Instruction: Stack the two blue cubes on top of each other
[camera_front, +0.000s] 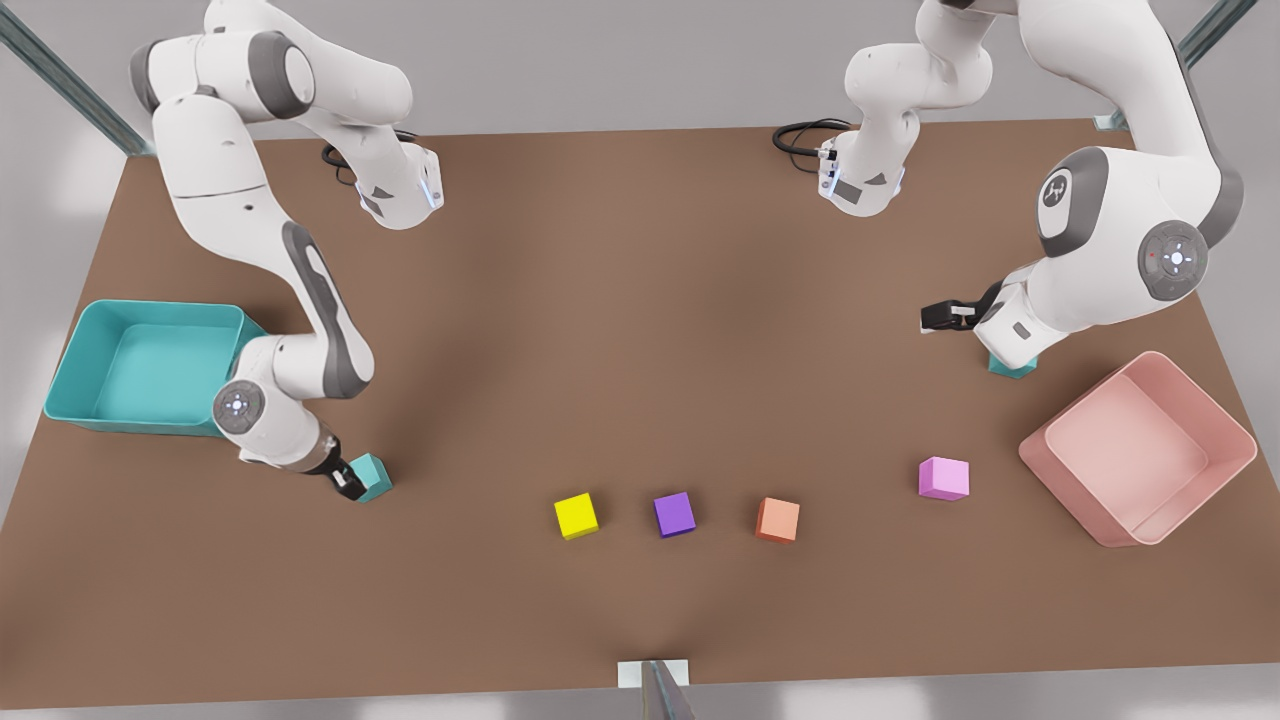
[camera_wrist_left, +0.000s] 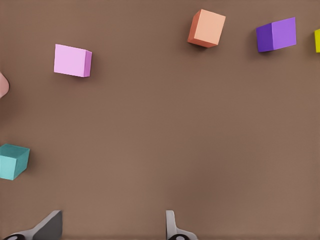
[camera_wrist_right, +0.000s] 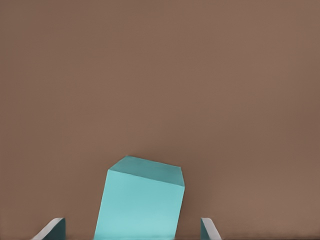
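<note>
One blue cube (camera_front: 374, 473) lies on the brown table at the front view's left, just in front of the teal bin. My right gripper (camera_front: 349, 483) is down at it. In the right wrist view that cube (camera_wrist_right: 140, 200) sits between the open fingers (camera_wrist_right: 51, 228), with a gap on each side. The other blue cube (camera_front: 1012, 368) lies at the front view's right, partly under my left arm's wrist. My left gripper (camera_front: 937, 318) hangs open above bare table beside it. In the left wrist view this cube (camera_wrist_left: 12, 161) is off to the side of the empty gripper (camera_wrist_left: 112, 222).
A teal bin (camera_front: 120, 420) stands at the front view's left and a pink bin (camera_front: 1050, 440) at its right. A yellow cube (camera_front: 576, 516), purple cube (camera_front: 674, 514), orange cube (camera_front: 778, 520) and pink cube (camera_front: 943, 477) form a row near the front edge.
</note>
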